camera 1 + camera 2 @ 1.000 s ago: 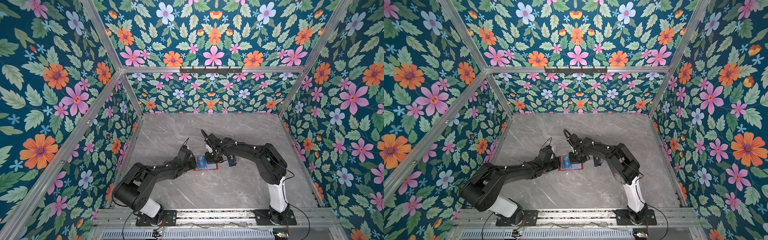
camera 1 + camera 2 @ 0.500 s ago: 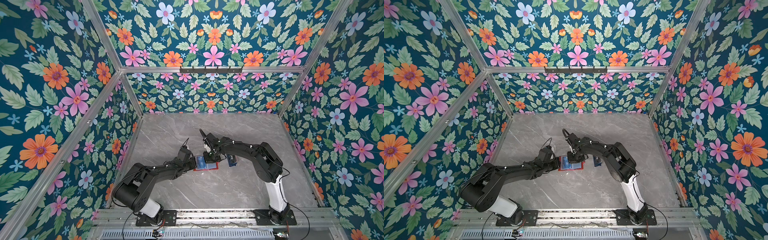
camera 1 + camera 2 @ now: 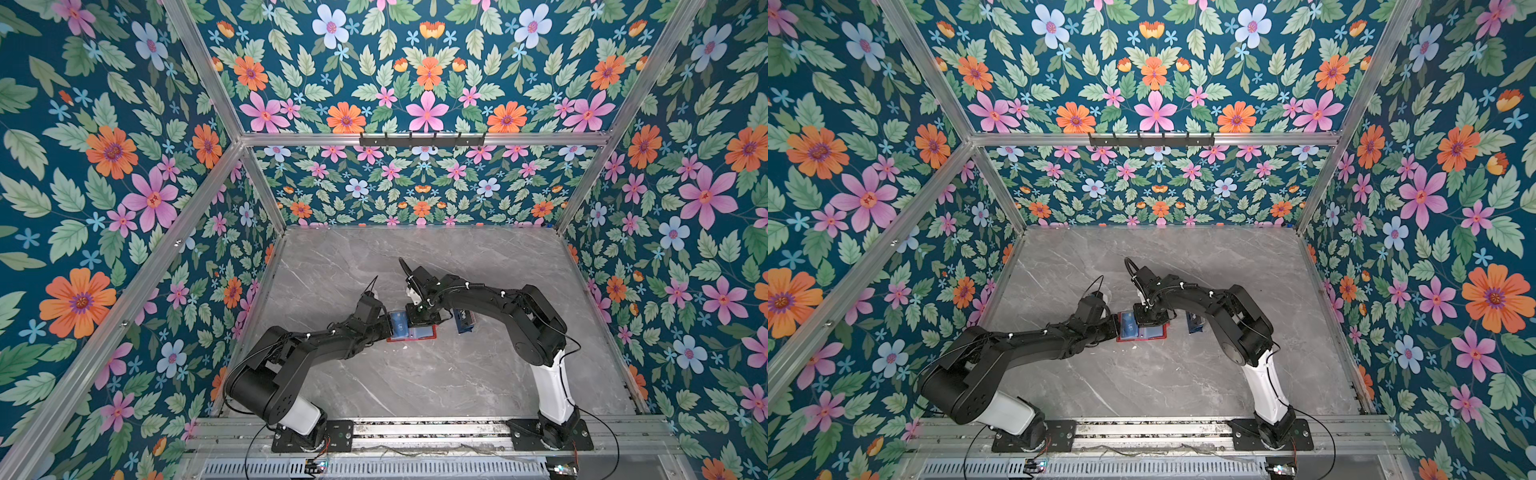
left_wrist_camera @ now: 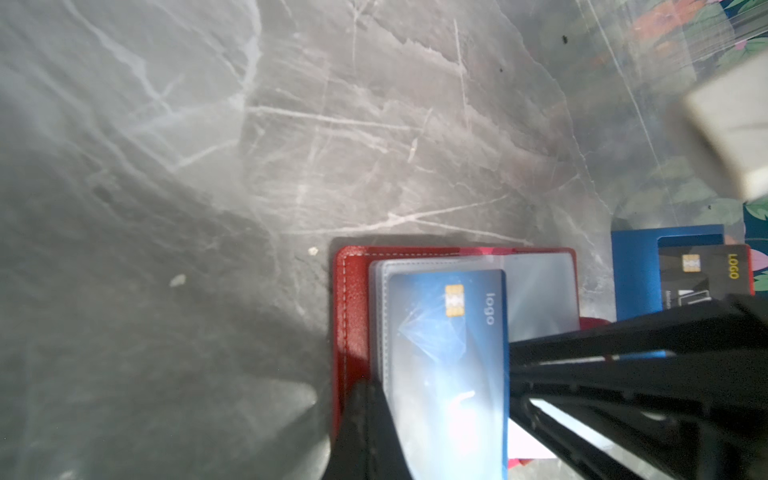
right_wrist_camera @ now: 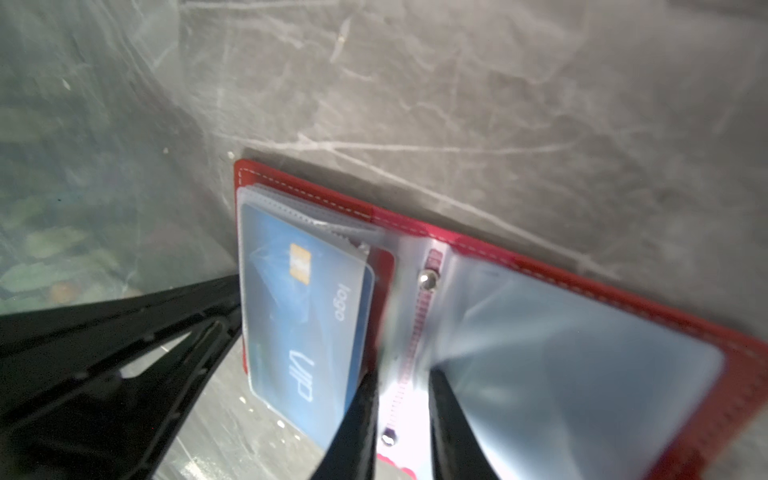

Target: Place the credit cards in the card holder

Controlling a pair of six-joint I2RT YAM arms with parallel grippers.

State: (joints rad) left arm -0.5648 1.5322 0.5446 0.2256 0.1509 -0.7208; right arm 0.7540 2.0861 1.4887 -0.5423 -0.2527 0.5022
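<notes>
Card holder (image 5: 623, 299): open. Blue card (image 5: 299, 316): sleeved, at closed left tool (image 5: 235, 305), which apparently pinches sleeve edge. Right tool (image 5: 401, 374): jaws parted over spine. Dark card (image 4: 702, 270): pending, in blue tray (image 4: 636, 270) beyond.

Table (image 4: 374, 124): grey marble-look top, smooth, low sheen. Card holder (image 4: 352, 299): red grained leather-look cover, white thread stitching. Sleeves (image 5: 561, 365) inside it: soft clear plastic, glossy, hazy with glare. Blue card (image 4: 449, 332) in a sleeve: glossy plastic, gold metallic chip. Stud (image 5: 428, 280) on the card holder's spine: shiny metal. Tray (image 4: 633, 270) beside the card holder: blue, satin finish. Black card (image 4: 702, 270) in the tray: smooth plastic. Right gripper (image 5: 401, 372) fingers (image 5: 357, 419): matt black plastic. Frame (image 3: 415, 139) behind the card holder: bare brushed aluminium.
</notes>
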